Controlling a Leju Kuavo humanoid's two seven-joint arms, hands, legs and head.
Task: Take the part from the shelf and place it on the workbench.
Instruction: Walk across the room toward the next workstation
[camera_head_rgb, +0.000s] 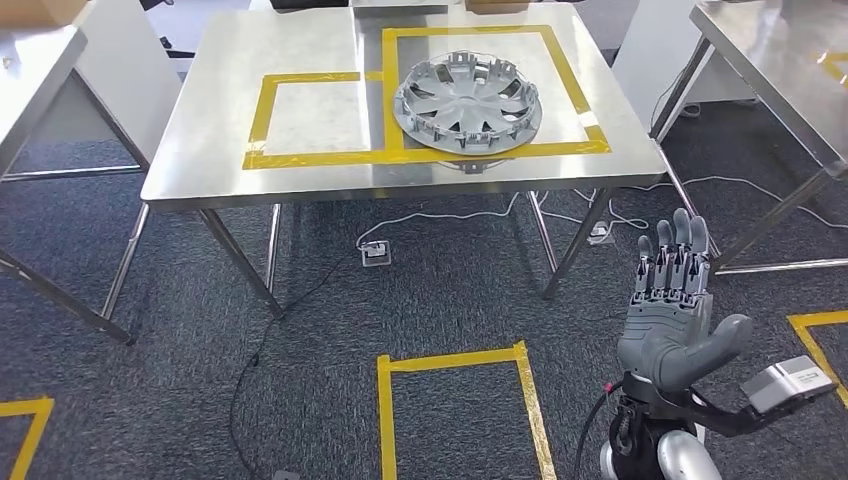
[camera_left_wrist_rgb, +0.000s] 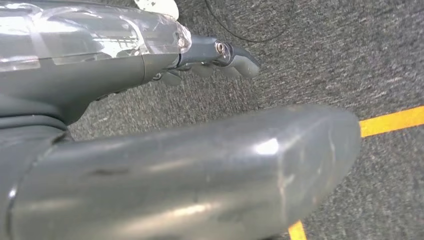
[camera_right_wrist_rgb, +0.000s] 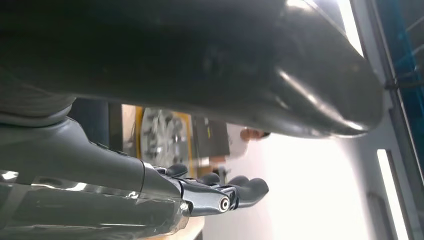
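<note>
The right hand (camera_head_rgb: 672, 300) is held up empty, fingers spread; the wheel cover (camera_head_rgb: 468, 102) is seen on the workbench (camera_head_rgb: 200, 150) at twelve o'clock.

Near rim of the part (camera_head_rgb: 468, 103) hiding a stretch of yellow tape (camera_head_rgb: 400, 90); underside out of sight. Bench (camera_head_rgb: 300, 180) cut by the top edge, with boxes (camera_head_rgb: 40, 8) there mostly cropped. Side tables (camera_head_rgb: 790, 70) cut at both edges. Right hand (camera_head_rgb: 672, 300) with arm cropped at the bottom edge. In the right wrist view, thumb (camera_right_wrist_rgb: 250, 60) blocking much of the scene; part (camera_right_wrist_rgb: 160, 135) a blurred sliver; person (camera_right_wrist_rgb: 245, 137) blurred, washed out by glare. In the left wrist view, left hand (camera_left_wrist_rgb: 150, 125) covering most of the carpet (camera_left_wrist_rgb: 325, 50); fingers (camera_left_wrist_rgb: 235, 65) partly hidden.
</note>
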